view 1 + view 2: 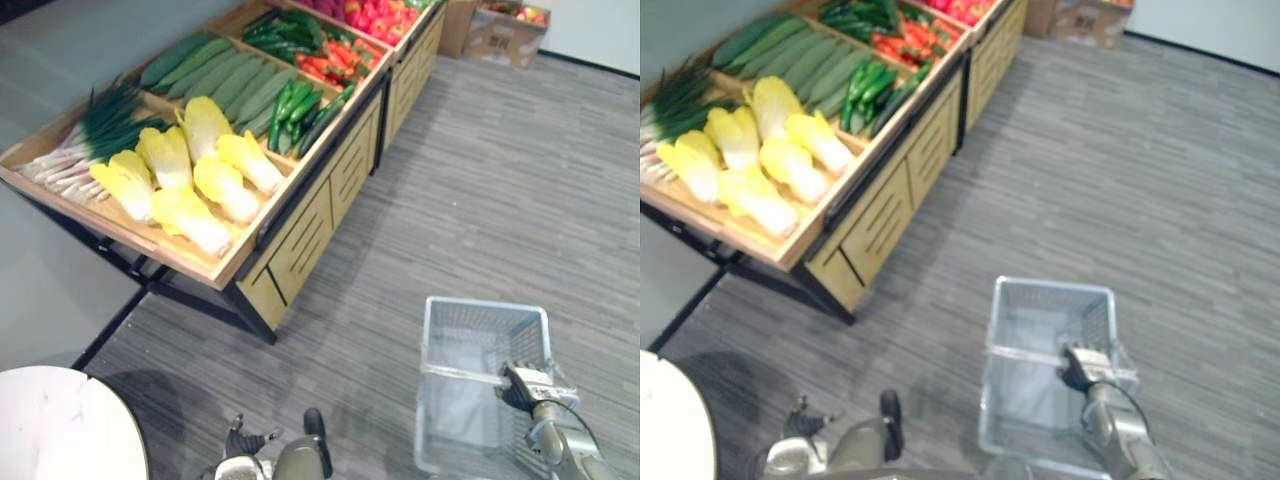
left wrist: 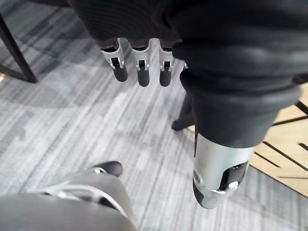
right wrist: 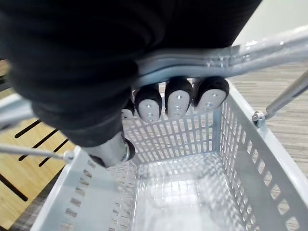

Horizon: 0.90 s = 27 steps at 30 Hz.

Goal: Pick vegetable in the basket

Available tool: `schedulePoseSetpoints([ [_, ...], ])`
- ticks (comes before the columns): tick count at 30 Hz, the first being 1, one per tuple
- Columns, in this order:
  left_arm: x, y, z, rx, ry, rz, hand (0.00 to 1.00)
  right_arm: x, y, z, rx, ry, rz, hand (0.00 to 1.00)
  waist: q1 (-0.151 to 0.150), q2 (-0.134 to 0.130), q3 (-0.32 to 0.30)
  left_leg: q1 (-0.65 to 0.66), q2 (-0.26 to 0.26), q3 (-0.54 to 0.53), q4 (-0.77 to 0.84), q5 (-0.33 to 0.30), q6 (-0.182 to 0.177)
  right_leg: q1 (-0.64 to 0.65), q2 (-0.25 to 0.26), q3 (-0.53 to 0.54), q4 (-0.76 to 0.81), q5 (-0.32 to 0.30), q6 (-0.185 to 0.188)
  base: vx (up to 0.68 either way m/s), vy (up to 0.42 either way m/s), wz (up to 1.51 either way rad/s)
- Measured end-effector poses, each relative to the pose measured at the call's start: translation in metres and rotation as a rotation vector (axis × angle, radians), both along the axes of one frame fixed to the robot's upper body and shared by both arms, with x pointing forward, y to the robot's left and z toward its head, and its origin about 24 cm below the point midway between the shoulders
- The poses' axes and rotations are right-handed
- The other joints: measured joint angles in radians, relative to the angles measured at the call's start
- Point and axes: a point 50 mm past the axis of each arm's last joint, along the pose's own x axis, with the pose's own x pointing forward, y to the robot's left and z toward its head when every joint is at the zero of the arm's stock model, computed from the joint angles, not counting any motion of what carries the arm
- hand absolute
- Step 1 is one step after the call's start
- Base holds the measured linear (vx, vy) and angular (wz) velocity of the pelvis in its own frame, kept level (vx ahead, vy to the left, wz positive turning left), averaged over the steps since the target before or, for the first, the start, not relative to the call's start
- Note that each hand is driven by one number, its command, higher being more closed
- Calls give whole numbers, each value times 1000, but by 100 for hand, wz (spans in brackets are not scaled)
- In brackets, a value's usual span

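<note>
A silver mesh basket [image 1: 482, 335] hangs over the grey carpet at the lower right, and its inside [image 3: 183, 192] holds nothing. My right hand [image 1: 527, 385] is shut on the basket's handle [image 3: 250, 55], with the fingers [image 3: 178, 101] curled under the bar. On the wooden display stand [image 1: 300, 240] to the left lie yellow cabbages [image 1: 200, 180], cucumbers [image 1: 220, 75], green peppers [image 1: 300, 110], spring onions [image 1: 90, 140] and red vegetables [image 1: 335, 55]. My left hand [image 2: 139, 72] hangs low over the floor beside the stand's leg, fingers straight, holding nothing.
A second stand [image 1: 405, 50] with red produce continues behind the first one. A cardboard box [image 1: 505, 35] sits on the floor at the far right. A round white table [image 1: 60, 430] is at the lower left. Open carpet lies between the basket and the stand.
</note>
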Motion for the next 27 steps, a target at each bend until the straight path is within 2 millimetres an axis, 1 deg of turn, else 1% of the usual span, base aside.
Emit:
schedulePoseSetpoints([
  [1, -3, 0, -1, 3, 17, -5, 0, -1, 1, -1, 6, 3, -7, 100, -1, 0, 0, 20, -9, -4, -13, -5, 8, -15, -5, 8, 51, 26, -19, 291, 305, 20],
  [2, -6, 3, -1, 11, 28, -11, 0, -3, 2, -4, 17, 9, -26, 100, -5, 0, -1, 58, -21, -20, -31, -19, 28, -45, 2, 52, 146, 54, -37, 294, 227, 51],
  [3, -6, 7, 0, 25, 31, -19, 0, -5, 5, -6, 32, 12, -34, 100, -15, -1, -2, 86, -29, -50, -41, -34, 50, -61, 33, 89, 217, 15, -33, 350, 249, 63],
  [4, -5, 7, 0, 26, 29, -19, 0, -7, 5, -7, 36, 17, -37, 100, -17, 1, -3, 97, -32, -68, -46, -39, 55, -68, 51, 100, 236, -20, -25, 227, 101, 67],
  [5, -3, 8, 1, 31, 23, -19, 0, -9, 6, -9, 40, 24, -40, 100, -18, 3, -6, 112, -36, -88, -55, -45, 64, -87, 77, 98, 248, -70, -23, 235, 63, 59],
  [6, 0, 10, 2, 39, 16, -19, 0, -10, 6, -9, 41, 26, -40, 100, -18, 0, -9, 130, -36, -108, -53, -54, 73, -114, 104, 85, 245, -116, -34, 291, 44, 60],
  [7, 1, 10, 2, 40, 12, -20, 0, -10, 6, -9, 42, 25, -41, 100, -22, 2, -9, 143, -36, -126, -52, -62, 77, -131, 116, 68, 231, -126, -47, 360, 12, 67],
  [8, 2, 9, 2, 38, 9, -21, 0, -10, 6, -9, 41, 24, -42, 100, -30, 3, -8, 166, -35, -148, -51, -60, 72, -152, 127, 51, 205, -130, -55, 300, -25, 58],
  [9, 2, 8, 2, 36, 9, -21, 0, -10, 6, -9, 41, 23, -42, 100, -35, 4, -8, 177, -32, -158, -52, -61, 72, -161, 130, 43, 189, -130, -55, 314, -84, 62],
  [10, 2, 7, 2, 33, 9, -22, 0, -8, 6, -8, 42, 18, -43, 100, -41, 11, -7, 196, -17, -179, -51, -68, 61, -182, 148, 44, 146, -130, -55, 290, -140, 53],
  [11, 3, 7, 2, 34, 6, -25, 0, -7, 7, -8, 46, 15, -46, 100, -41, 15, -6, 212, 3, -193, -50, -71, 55, -200, 165, 46, 88, -127, -52, 276, -166, 50],
  [12, 4, 7, 2, 36, 6, -29, 0, -7, 8, -8, 48, 14, -46, 100, -41, 15, -6, 219, 13, -203, -47, -74, 48, -202, 172, 48, 49, -120, -47, 344, -326, 64],
  [13, 1, 9, 2, 41, 11, -32, 0, -11, 9, -10, 53, 23, -50, 100, -40, -2, -14, 237, 27, -214, -37, -97, 0, -198, 172, 61, -88, -31, -38, 291, -329, 56],
  [14, 0, 13, 3, 52, 15, -32, 0, -12, 10, -11, 59, 26, -53, 100, -40, -23, -18, 245, 20, -220, -33, -111, -22, -199, 168, 79, -113, 61, -42, 285, -372, 60],
  [15, -2, 15, 3, 57, 24, -31, 0, -14, 11, -13, 64, 30, -61, 100, -41, -36, -19, 249, 15, -234, -30, -127, -44, -193, 157, 97, -99, 49, -21, 162, -316, 28],
  [16, -4, 9, 0, 38, 34, -30, 0, -13, 10, -14, 69, 33, -82, 100, -31, -16, -23, 246, 47, -239, -22, -137, -62, -188, 190, 99, -95, 16, -24, 155, -358, 18],
  [17, -6, 2, -2, 19, 41, -27, 0, -11, 9, -12, 67, 22, -89, 100, -31, 10, -21, 243, 81, -239, -19, -137, -70, -188, 221, 99, -96, 12, -30, 137, -314, 8],
  [18, -7, 0, -3, 13, 46, -26, 0, -11, 8, -12, 67, 22, -92, 100, -33, 15, -23, 243, 90, -238, -22, -133, -77, -187, 229, 93, -95, -1, -34, 98, -241, 12],
  [19, -9, -1, -4, 10, 50, -25, 0, -13, 6, -12, 64, 25, -104, 100, -34, 13, -23, 244, 95, -241, -34, -126, -92, -179, 232, 80, -95, -42, -44, 63, -215, 16],
  [20, -9, -1, -4, 10, 51, -25, 0, -14, 4, -12, 62, 26, -112, 100, -34, 13, -23, 246, 97, -245, -40, -126, -102, -176, 232, 70, -95, -61, -49, 27, -232, 31],
  [21, -10, -2, -5, 7, 53, -23, 0, -16, -1, -12, 52, 30, -143, 100, -36, 21, -25, 248, 103, -263, -57, -111, -119, -172, 235, 39, -97, -72, -55, -7, -163, 32],
  [22, -10, -2, -5, 7, 53, -21, 0, -17, -4, -12, 53, 29, -159, 100, -37, 22, -25, 253, 105, -264, -61, -108, -120, -166, 236, 32, -99, -73, -58, -32, -108, 33],
  [23, -13, -1, -5, 7, 59, -13, 0, -21, -8, -13, 54, 38, -189, 100, -31, 24, -24, 261, 112, -265, -74, -102, -129, -150, 240, 24, -109, -74, -59, -67, -66, 20],
  [25, -23, 1, -7, 7, 79, 12, 0, -27, -11, -15, 48, 51, -199, 100, -31, 25, -30, 259, 119, -268, -79, -105, -131, -125, 244, 10, -153, -70, -54, -73, -37, 15],
  [26, -29, 1, -8, 6, 92, 23, 0, -31, -12, -17, 47, 62, -200, 100, -29, 30, -38, 256, 124, -270, -87, -110, -129, -108, 249, -2, -189, -55, -56, -30, -17, 18],
  [27, -35, 1, -9, 1, 103, 39, 0, -35, -12, -18, 50, 72, -201, 100, -32, 34, -49, 244, 124, -280, -86, -114, -136, -98, 250, -18, -222, -42, -59, -18, -9, 22],
])
